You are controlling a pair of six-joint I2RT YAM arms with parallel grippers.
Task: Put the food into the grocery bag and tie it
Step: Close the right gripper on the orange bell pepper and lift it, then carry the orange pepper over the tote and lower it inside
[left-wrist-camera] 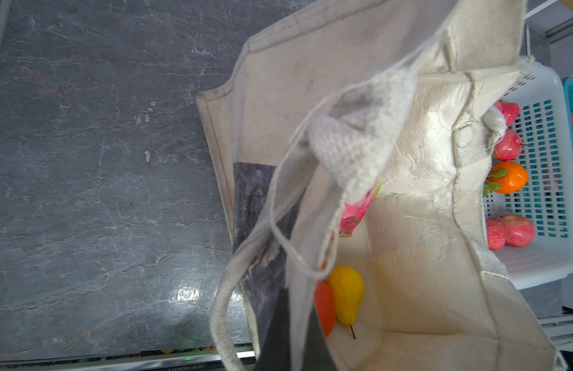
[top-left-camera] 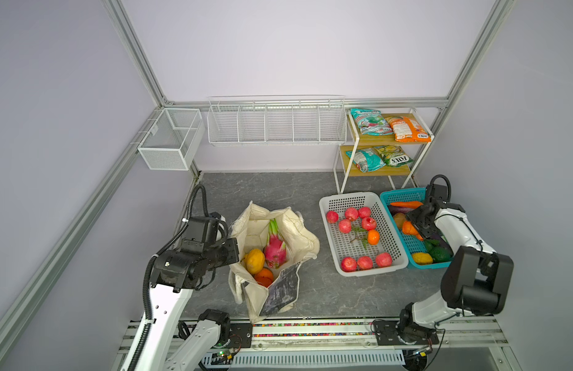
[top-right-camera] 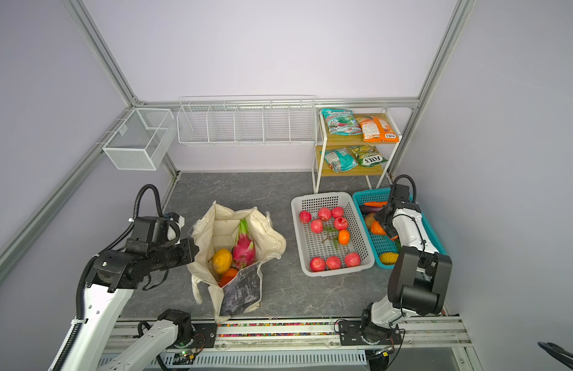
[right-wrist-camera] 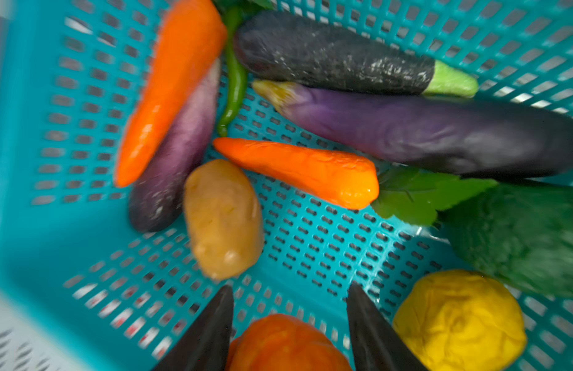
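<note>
Bag (top-left-camera: 307,237): cream canvas, standing upright on the grey table (top-left-camera: 278,189) with its mouth spread wide. It sits near the front edge, left of centre in both top views.
Panel (top-left-camera: 282,289): dark grey-purple marbling on the near side of the bag, sagging outward.
Handle (left-wrist-camera: 222,308): a cream loop hanging down outside the bag next to the panel.
Left gripper (top-left-camera: 236,252): at the bag's left rim, jaws fully closed and pinching the rim cloth. The fingertips are hidden by fabric.
Orange (top-left-camera: 264,276): inside the bag at the near end, partly covered by the panel.
Pear (left-wrist-camera: 346,292): small and yellow, on the bag floor, touching the orange.
Yellow fruit (top-left-camera: 255,260): yellow-orange, inside the bag by the left wall, just beyond the orange.
Dragon fruit (top-left-camera: 274,249): pink with green tips pointing to the far end, inside the bag beside the yellow fruit.
Right gripper (right-wrist-camera: 290,286): lowered into the teal basket (top-left-camera: 404,194), jaws about half closed, with fingers against both sides of a ribbed orange item (right-wrist-camera: 288,343).
White basket (top-left-camera: 346,195): between the bag and the teal basket.
Packet (top-left-camera: 407,128): orange, lying flat on the top shelf (top-left-camera: 379,139) at the far right, well apart from the bag.
</note>
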